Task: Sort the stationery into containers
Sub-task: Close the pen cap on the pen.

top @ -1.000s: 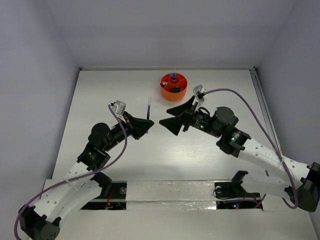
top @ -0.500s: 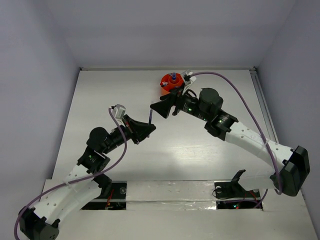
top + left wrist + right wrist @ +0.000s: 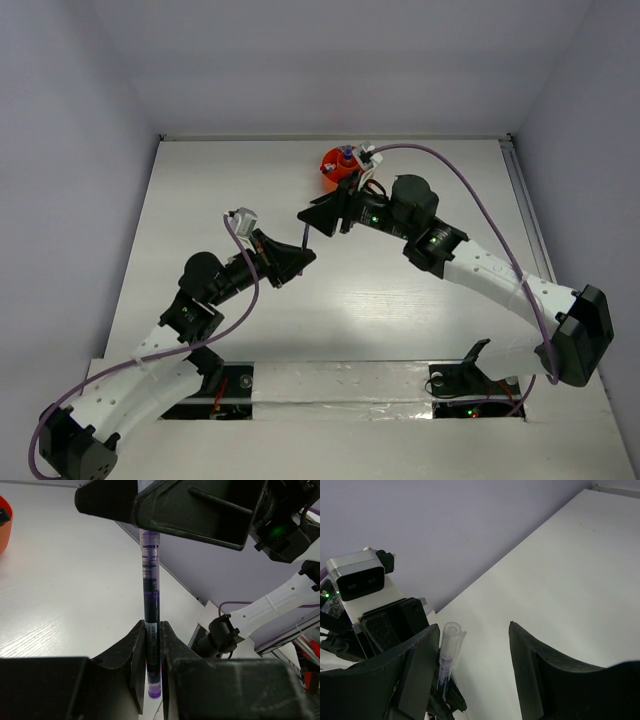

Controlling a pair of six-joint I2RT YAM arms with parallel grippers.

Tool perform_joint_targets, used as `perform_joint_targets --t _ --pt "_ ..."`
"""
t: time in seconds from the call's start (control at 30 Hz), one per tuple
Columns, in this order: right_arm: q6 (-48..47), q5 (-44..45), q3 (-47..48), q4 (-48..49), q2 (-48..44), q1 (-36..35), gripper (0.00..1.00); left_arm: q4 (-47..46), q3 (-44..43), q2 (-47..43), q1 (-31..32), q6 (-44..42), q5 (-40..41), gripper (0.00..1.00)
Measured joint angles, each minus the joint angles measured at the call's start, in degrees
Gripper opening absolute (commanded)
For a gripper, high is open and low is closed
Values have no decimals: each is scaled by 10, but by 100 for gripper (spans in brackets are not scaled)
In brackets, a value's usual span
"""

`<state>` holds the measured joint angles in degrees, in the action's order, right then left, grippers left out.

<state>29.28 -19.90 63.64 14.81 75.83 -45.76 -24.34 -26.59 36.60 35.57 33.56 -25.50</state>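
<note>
A dark purple pen (image 3: 151, 580) with a clear cap (image 3: 451, 640) stands held above the table, and my left gripper (image 3: 152, 625) is shut on its lower end. In the top view the left gripper (image 3: 291, 262) points toward the right gripper (image 3: 316, 217), with the pen (image 3: 300, 234) between them. My right gripper (image 3: 474, 627) is open around the capped end; the cap lies close against one finger (image 3: 422, 655), far from the other. The orange tub (image 3: 334, 163) sits behind the right wrist, partly hidden, with a blue-capped bottle (image 3: 346, 153) in it.
The right gripper's dark body (image 3: 200, 505) fills the top of the left wrist view, where an edge of the orange tub (image 3: 3, 522) shows at far left. The left wrist camera (image 3: 357, 577) faces the right one. Purple walls enclose the white table (image 3: 220, 180).
The right arm swung left from beside the tub and brought its jaws around the pen's top end. The left arm stayed shut on the pen and shifted only slightly.
</note>
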Motion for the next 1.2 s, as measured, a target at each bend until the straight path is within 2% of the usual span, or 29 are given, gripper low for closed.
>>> perform_joint_targets --t 0.03,0.13,0.3,0.33,0.43,0.47,0.63,0.73,0.83,0.93,1.2 --pt "2 -1 0 1 3 0 55 -1 0 0 1 0 0 0" --pt "10 -7 0 8 7 0 48 -2 0 2 4 0 1 0" --pt "16 -10 0 25 7 0 46 -4 0 8 7 2 2 0" --pt "16 -10 0 28 7 0 35 -4 0 8 8 2 2 0" --pt "20 -11 0 34 7 0 21 -3 0 8 11 3 2 0" --pt "22 -12 0 37 7 0 19 -3 0 9 11 4 2 0" --pt "31 -18 0 44 7 0 12 -3 3 8 11 4 4 0" --pt "34 -22 -1 47 7 0 14 -4 3 8 11 4 5 0" --pt "38 -26 -6 56 7 0 5 -6 3 10 11 4 5 0" --pt "41 -27 -9 63 7 0 1 -14 3 16 11 6 5 0" --pt "77 -30 -43 132 7 3 0 -24 2 18 12 12 4 0"
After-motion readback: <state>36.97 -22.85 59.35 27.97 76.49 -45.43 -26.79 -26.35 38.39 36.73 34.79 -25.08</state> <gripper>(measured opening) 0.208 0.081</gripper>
